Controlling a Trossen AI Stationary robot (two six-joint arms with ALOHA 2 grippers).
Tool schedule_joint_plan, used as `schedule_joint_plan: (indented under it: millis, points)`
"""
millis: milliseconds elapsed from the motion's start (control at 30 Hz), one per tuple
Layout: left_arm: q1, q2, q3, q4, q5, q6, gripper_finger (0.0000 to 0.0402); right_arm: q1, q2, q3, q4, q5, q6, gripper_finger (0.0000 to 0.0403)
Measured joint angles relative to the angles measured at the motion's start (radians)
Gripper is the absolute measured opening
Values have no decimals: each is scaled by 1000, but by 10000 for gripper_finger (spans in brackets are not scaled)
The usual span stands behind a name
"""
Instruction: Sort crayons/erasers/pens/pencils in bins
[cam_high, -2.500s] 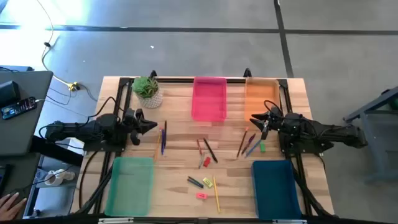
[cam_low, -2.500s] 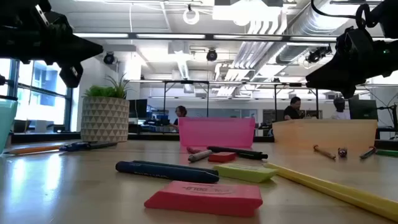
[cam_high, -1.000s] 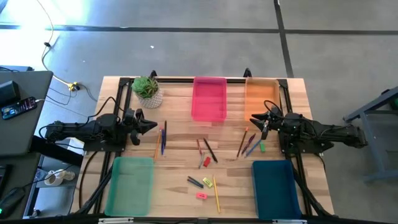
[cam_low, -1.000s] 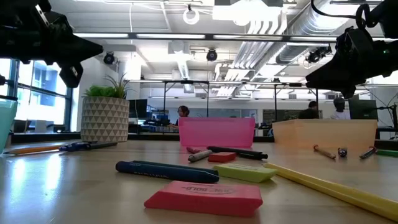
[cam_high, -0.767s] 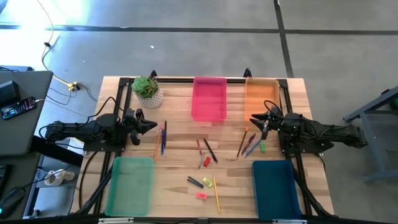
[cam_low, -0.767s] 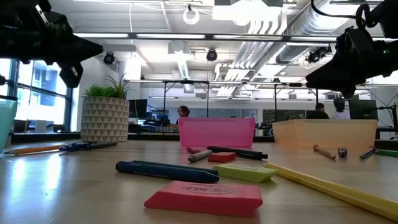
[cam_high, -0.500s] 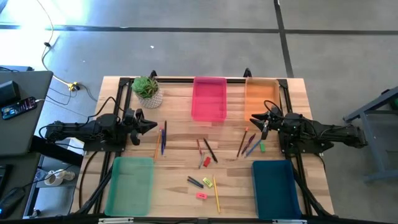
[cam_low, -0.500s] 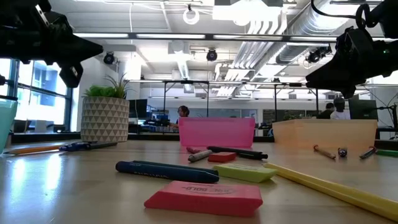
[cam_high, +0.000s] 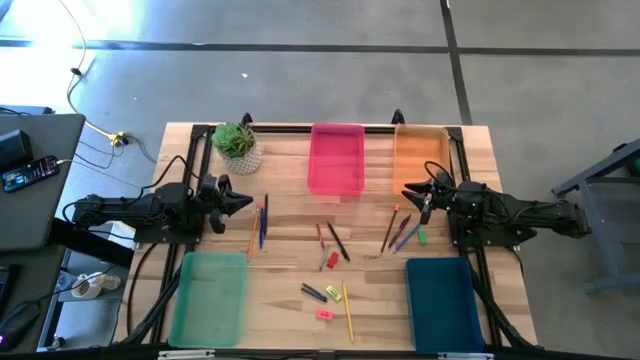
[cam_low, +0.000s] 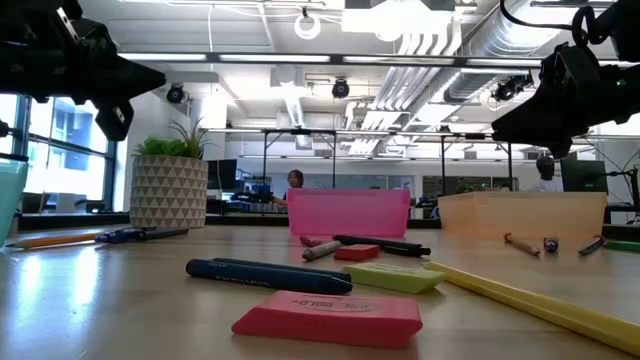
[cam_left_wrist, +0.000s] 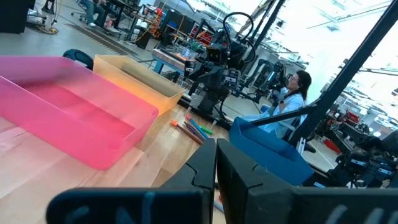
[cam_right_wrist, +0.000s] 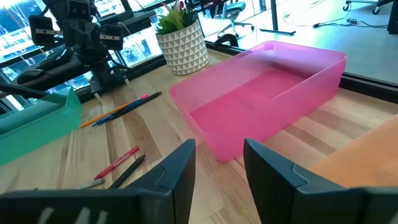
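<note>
Pens and pencils lie flat on the wooden table in three loose groups: left (cam_high: 260, 222), middle (cam_high: 332, 245) and right (cam_high: 402, 230), with a green eraser (cam_high: 422, 237) beside the right one. Nearer the front edge lie a dark crayon (cam_high: 313, 292), a yellow eraser (cam_high: 334, 293), a pink eraser (cam_high: 323, 314) and a long yellow pencil (cam_high: 348, 310). The pink bin (cam_high: 336, 160) and orange bin (cam_high: 420, 155) stand at the far edge; the green bin (cam_high: 210, 298) and teal bin (cam_high: 440, 300) stand at the near corners. My left gripper (cam_high: 245, 200) hovers shut at the left side. My right gripper (cam_high: 408, 192) hovers open at the right side. Both hold nothing.
A potted plant (cam_high: 238, 145) in a patterned white pot stands at the far left of the table, just beyond my left gripper. A black frame rail (cam_high: 330, 127) runs along the far edge. Bare wood (cam_high: 290, 210) lies between the groups of sticks.
</note>
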Motion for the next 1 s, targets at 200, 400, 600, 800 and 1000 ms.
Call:
schedule_joint_plan:
  millis: [200, 400, 600, 800, 1000]
  points:
    - [0, 0, 0, 0, 0, 0, 3, 0, 0, 0, 0, 0, 0, 128]
    - [0, 0, 0, 0, 0, 0, 3, 0, 0, 0, 0, 0, 0, 128]
    - [0, 0, 0, 0, 0, -5, 3, 0, 0, 0, 0, 0, 0, 128]
    - [0, 0, 0, 0, 0, -82, 3, 0, 0, 0, 0, 0, 0, 128]
    - [0, 0, 0, 0, 0, -131, 3, 0, 0, 0, 0, 0, 0, 128]
